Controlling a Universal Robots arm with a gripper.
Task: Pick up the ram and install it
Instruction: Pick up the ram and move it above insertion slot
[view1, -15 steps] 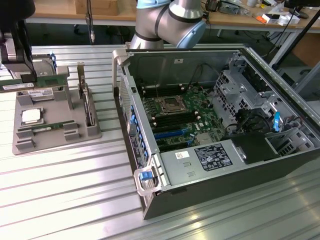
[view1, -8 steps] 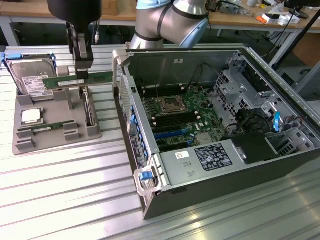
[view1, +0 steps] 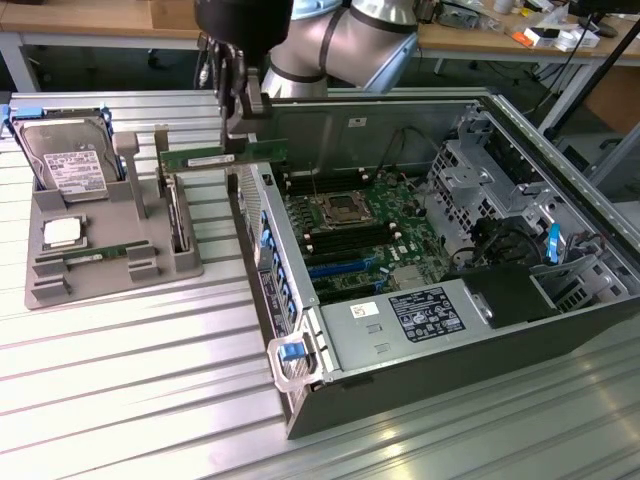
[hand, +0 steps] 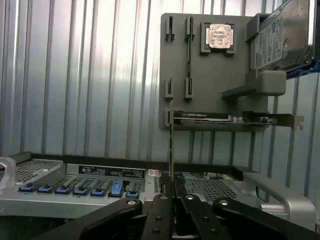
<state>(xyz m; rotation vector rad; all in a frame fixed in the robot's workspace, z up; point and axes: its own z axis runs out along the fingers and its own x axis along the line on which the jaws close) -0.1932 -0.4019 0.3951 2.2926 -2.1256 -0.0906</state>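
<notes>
Ribbed metal table (view1: 120, 400), grey parts holder (view1: 95, 287) beside open computer case (view1: 420, 385)

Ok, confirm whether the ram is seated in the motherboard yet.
No, the hand holds the ram up in the air, not pushed into any slot on the motherboard.

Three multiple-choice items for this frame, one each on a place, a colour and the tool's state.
1. Where is the square silver CPU chip? A. on the moulded grey plastic tray; B. in the motherboard socket; C. on the bare tabletop.
2. What colour are the small tabs in a row along the open dark metal computer case? A. red; B. blue; C. yellow.
3. The tool is: A. open, empty; B. shut on the thin green RAM stick; C. shut on a cable.
Answers: 1 A, the chip sits in a tray pocket; 2 B, both views show them blue; 3 B, the stick is clamped in it above the case's edge.
</notes>
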